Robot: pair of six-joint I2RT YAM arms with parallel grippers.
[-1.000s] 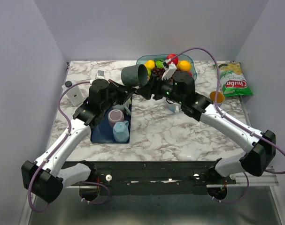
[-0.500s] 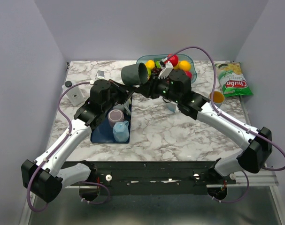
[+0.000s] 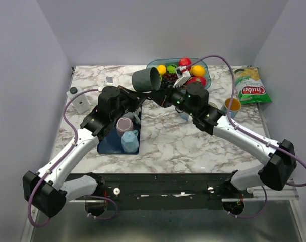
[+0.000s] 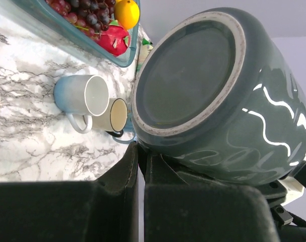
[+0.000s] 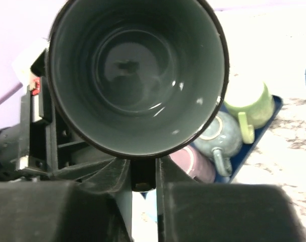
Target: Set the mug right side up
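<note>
Left gripper [image 4: 141, 151]: fingers drawn almost together, only a thin slit between them, clamped at the underside of the dark grey mug [image 4: 208, 101]. Right gripper [image 5: 142, 170]: fingers set narrowly apart directly under the mug's rim, with something dark in the gap. Gripping or merely close: gripping.

Mug position: held clear of the marble table [image 3: 168, 143], above and just past the far end of the blue tray [image 3: 106, 144]. Lying on its side, neither upright nor inverted. Base turned toward the left wrist camera, open mouth turned toward the right wrist camera. Glossy inside and out.

On the tray, near end: pale blue cup [image 3: 129, 141] with a handle. Behind it, mid-tray: purple mug [image 3: 124, 124]. Next to the grey-blue mug in the right wrist view: green mug [image 5: 249, 98].

Right of the tray, on the table: light blue mug [image 4: 82, 98] and cream cup [image 4: 112, 116], side by side. Farther right of the tray: orange cup [image 3: 232, 105].

Left of the tray: white box [image 3: 82, 103].

Beyond the tray's far end, past the held mug: teal fruit bowl [image 4: 67, 40] holding grapes [image 3: 169, 76], an orange [image 3: 197, 70] and a red fruit [image 3: 184, 62].

Far right of the tray, level with the bowl: green chip bag [image 3: 251, 86], lying flat.
</note>
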